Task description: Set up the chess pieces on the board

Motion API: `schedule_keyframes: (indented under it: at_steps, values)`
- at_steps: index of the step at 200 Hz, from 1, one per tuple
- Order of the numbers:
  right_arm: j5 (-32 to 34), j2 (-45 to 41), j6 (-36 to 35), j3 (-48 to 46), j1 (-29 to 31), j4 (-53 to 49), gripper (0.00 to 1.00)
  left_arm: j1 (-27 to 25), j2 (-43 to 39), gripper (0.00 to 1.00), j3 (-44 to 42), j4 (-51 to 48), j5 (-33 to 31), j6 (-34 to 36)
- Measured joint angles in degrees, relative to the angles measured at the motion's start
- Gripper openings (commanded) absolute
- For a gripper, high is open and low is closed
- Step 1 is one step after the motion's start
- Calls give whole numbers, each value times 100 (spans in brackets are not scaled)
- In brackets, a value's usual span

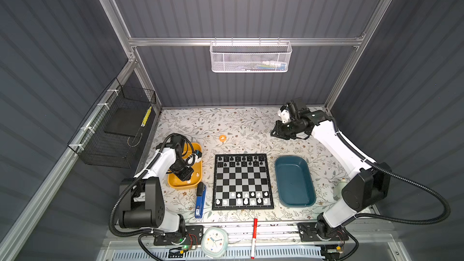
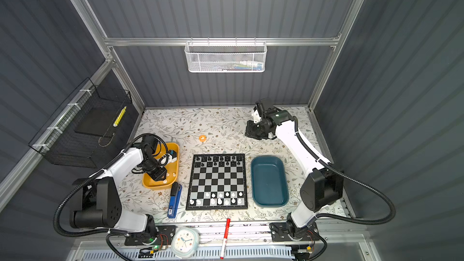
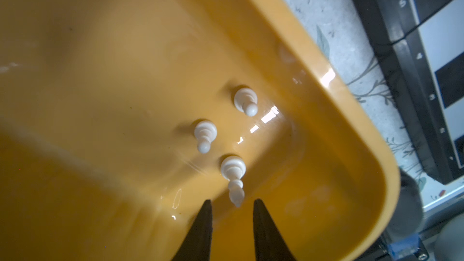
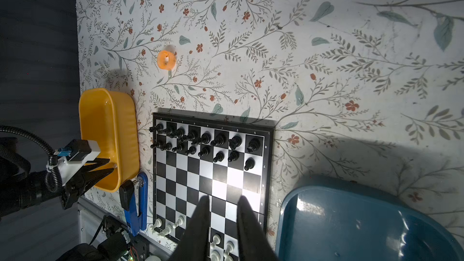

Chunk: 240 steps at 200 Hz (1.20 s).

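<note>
The board [image 1: 242,180] lies mid-table, with black chess pieces [image 1: 240,161] filling its two far rows and white pieces [image 1: 244,198] on its two near rows. My left gripper [image 3: 232,202] hangs inside the yellow tray [image 3: 326,91], open. The tip of a standing white bishop [image 3: 233,174] sits just at the gap between its fingertips, touching neither. Two white pawns [image 3: 204,133] stand beyond it. In both top views this gripper [image 1: 185,175] is over the tray's near half. My right gripper [image 4: 223,198] is open and empty, raised high over the back right of the table [image 1: 278,131].
An empty teal tray [image 1: 295,182] sits right of the board. A blue stapler [image 1: 200,200] lies between the yellow tray [image 1: 184,187] and the board. An orange tape roll [image 1: 222,137] is behind the board. A red marker [image 1: 254,237] and a clock [image 1: 214,242] lie at the front edge.
</note>
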Motion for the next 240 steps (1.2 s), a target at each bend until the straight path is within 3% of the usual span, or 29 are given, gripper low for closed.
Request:
schedule_keyframes:
  at_steps: [240]
  values:
    - [26,-197,2,-103,-20,28,23,-101,319,24,-55,177,39,44]
